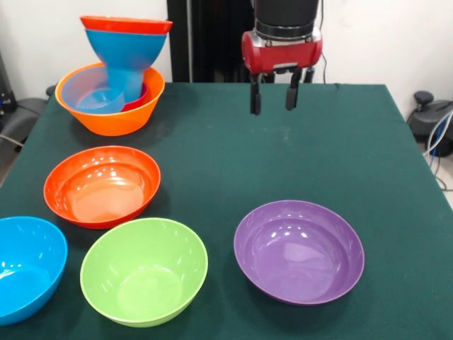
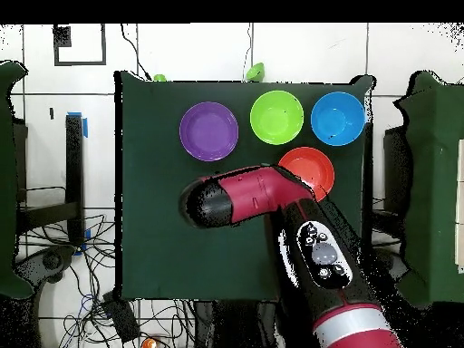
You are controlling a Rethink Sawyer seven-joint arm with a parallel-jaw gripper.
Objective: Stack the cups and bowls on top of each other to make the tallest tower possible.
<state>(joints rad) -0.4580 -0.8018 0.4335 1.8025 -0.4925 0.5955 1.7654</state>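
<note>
While nothing is gripped: between picks, with a partial tower standing at the far corner of the surface [image 1: 368, 142].
Hand [image 1: 274, 99]: hangs above the far middle of the surface, fingers [image 1: 255, 99] apart, empty.
Tower: orange bowl [image 1: 113, 117] at the base, light-blue tumbler [image 1: 95, 95] lying inside it, a blue bowl [image 1: 127, 53] raised above, a red-orange bowl [image 1: 127, 25] on top; small red cup [image 1: 141, 99] barely visible beside the blue piece.
Loose bowls: red-orange bowl [image 1: 102, 185], lime green bowl [image 1: 144, 270], blue bowl at the near edge [image 1: 28, 265], purple bowl [image 1: 299, 251], all upright and apart from the hand.
Step in hand: likely choosing the next bowl to add.
Next move: calls for lowering over one rim, pinching a wall, then lifting high enough to clear the tower.
Risk: top looks tilted, so may tip on contact.
</note>
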